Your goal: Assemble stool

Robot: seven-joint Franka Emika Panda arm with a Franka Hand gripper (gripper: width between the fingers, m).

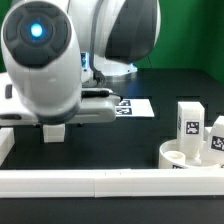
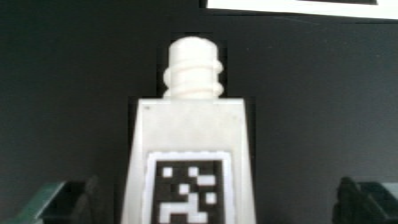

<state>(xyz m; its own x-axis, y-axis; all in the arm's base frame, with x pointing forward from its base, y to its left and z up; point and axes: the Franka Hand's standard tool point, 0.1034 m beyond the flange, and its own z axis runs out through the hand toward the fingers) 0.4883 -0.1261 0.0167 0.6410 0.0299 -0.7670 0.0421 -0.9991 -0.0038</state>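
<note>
Gripper: we are seeing the gripper (image 2: 210,203) standing apart, its dark fingers (image 2: 54,203) flanking the near leg, with a strip of bench showing on each side. They are clamping nothing.
Near leg: in the wrist view the near leg (image 2: 192,135) is sitting between the fingers against the black bench (image 2: 54,90), touching neither. Its black-and-white tag (image 2: 191,190) is facing the camera.
Peg: the leg's ribbed peg (image 2: 192,65) is pointing toward the marker board (image 2: 302,5), and the two are lying apart.
Seat: the seat (image 1: 178,156) is resting on the bench at the exterior view's right, just behind the long white rail (image 1: 90,182).
Other legs: two other legs (image 1: 190,122) are standing upright on the seat, side by side, tags facing us. We cannot tell how deep they are sitting.
Arm: the arm (image 1: 45,60) is filling the exterior view's left and hiding most of the near leg there.
</note>
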